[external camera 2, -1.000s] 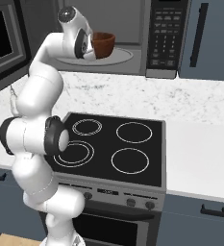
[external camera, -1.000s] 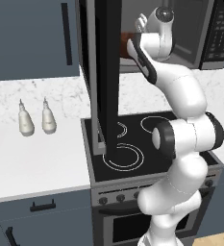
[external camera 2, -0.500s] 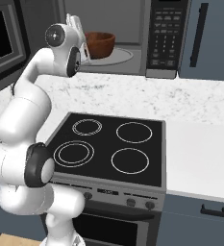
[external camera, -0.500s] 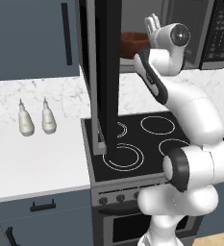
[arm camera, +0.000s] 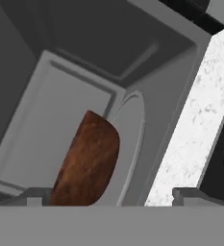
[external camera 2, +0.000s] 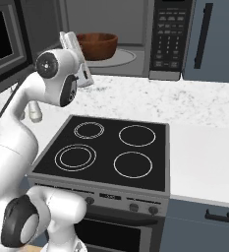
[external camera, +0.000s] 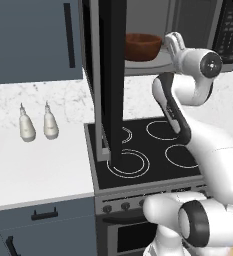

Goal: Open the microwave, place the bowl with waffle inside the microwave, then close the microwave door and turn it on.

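My pincer (arm camera: 101, 196) gapes wide, gripping nothing. The bowl (external camera 2: 97, 45) sits on the turntable (external camera 2: 118, 57) inside the microwave (external camera 2: 150, 34), upper centre of the right base view. The microwave door (external camera: 109, 80) stands swung open.

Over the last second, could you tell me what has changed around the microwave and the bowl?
The gripper has let go of the bowl and drawn back out of the microwave toward the stove; its jaws now stand open, clear of the bowl. The bowl stays on the turntable inside. The microwave door is still swung open, and the two bottles on the counter have not moved.
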{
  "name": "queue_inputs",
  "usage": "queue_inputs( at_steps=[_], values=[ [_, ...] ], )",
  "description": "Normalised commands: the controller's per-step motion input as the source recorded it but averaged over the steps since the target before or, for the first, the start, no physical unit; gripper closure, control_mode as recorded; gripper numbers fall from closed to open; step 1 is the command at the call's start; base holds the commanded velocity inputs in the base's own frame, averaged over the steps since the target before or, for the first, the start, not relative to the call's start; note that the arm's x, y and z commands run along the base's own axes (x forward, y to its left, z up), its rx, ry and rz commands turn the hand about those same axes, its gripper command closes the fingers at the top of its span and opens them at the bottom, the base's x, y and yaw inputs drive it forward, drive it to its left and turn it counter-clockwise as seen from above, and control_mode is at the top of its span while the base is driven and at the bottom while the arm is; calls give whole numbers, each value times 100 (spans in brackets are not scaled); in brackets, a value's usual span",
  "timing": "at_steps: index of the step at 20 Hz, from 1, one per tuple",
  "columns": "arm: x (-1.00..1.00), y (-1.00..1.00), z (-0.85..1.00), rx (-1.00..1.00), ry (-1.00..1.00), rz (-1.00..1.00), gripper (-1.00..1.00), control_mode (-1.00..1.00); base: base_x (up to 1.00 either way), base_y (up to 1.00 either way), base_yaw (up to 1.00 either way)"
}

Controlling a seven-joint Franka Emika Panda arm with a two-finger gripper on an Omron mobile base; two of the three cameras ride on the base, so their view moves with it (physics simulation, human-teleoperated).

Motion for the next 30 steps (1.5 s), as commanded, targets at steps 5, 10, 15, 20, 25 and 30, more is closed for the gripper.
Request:
queue_inputs(
  at_steps=[5,10,15,20,25,30],
  values=[
    [-84,-20,-31,-20,20,-4,-100,-100,0,0,0],
    [-19,-28,-62,-20,10,-18,-100,-100,0,0,0],
    [0,-8,-76,-36,0,-20,-100,-100,0,0,0],
    [0,1,-64,-29,-1,-18,-100,-100,0,0,0],
    [0,41,-33,-7,-5,-16,-100,-100,0,0,0],
    [0,67,-16,0,-6,-10,-100,-100,0,0,0]
  ],
)
